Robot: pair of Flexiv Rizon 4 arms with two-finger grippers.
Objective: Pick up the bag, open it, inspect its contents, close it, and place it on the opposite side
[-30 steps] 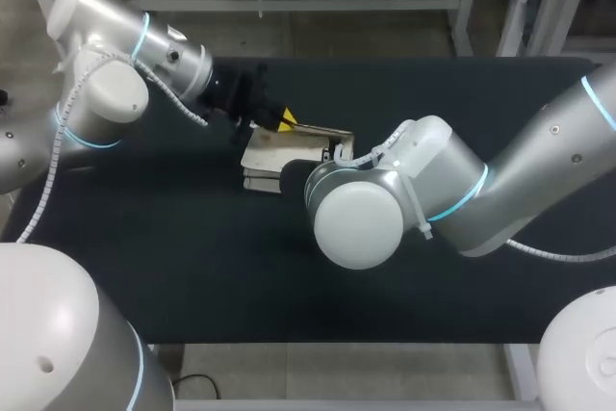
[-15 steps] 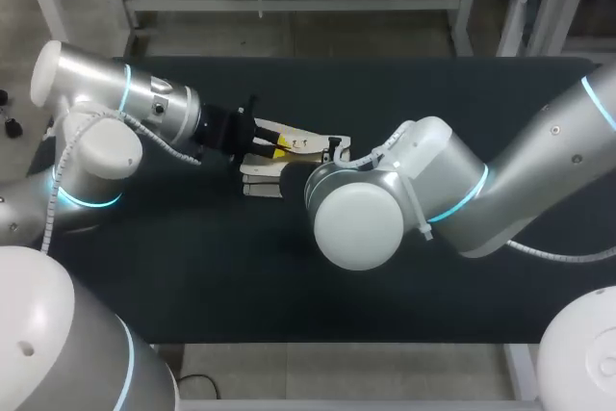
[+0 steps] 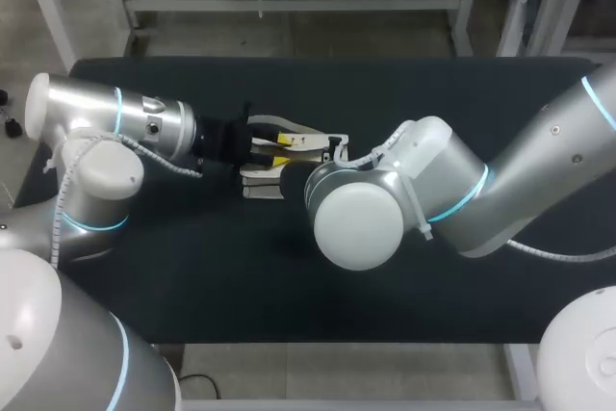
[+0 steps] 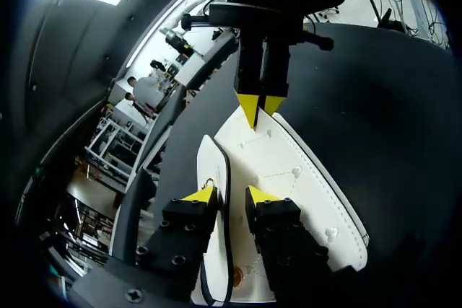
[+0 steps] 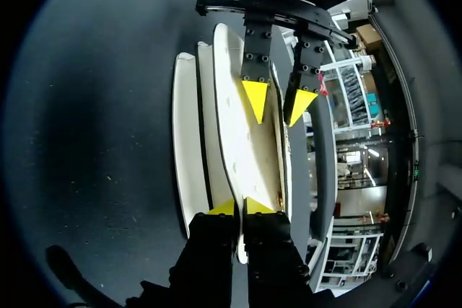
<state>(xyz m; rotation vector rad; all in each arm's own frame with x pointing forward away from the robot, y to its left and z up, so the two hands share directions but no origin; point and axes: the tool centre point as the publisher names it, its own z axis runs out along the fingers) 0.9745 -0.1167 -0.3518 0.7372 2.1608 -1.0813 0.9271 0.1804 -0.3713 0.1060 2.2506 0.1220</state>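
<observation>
While the bag [image 4: 289, 171] lay flat on the dark table [image 3: 462, 93], a little to my left of the middle, I judged the task to be at its opening step and no further. My right gripper [image 5: 240, 207] had its yellow tips drawn together on the near end of the top flap [image 5: 249, 142], pinching that white panel from both sides. My left gripper [image 4: 229, 194] faced it from the other end of the bag, its jaws only narrowly apart and straddling the flap's dark-trimmed edge. I could see a gap beside the edge, so I took that one as not clamped. From the right wrist view the bag showed as several white layers side by side, the top one standing slightly off the rest, which I read as the mouth just starting to part. I could see nothing of the contents from any camera. By my reckoning the flap was yet to be spread, and looking inside, closing the bag and carrying it across to the other side were all left to do.
</observation>
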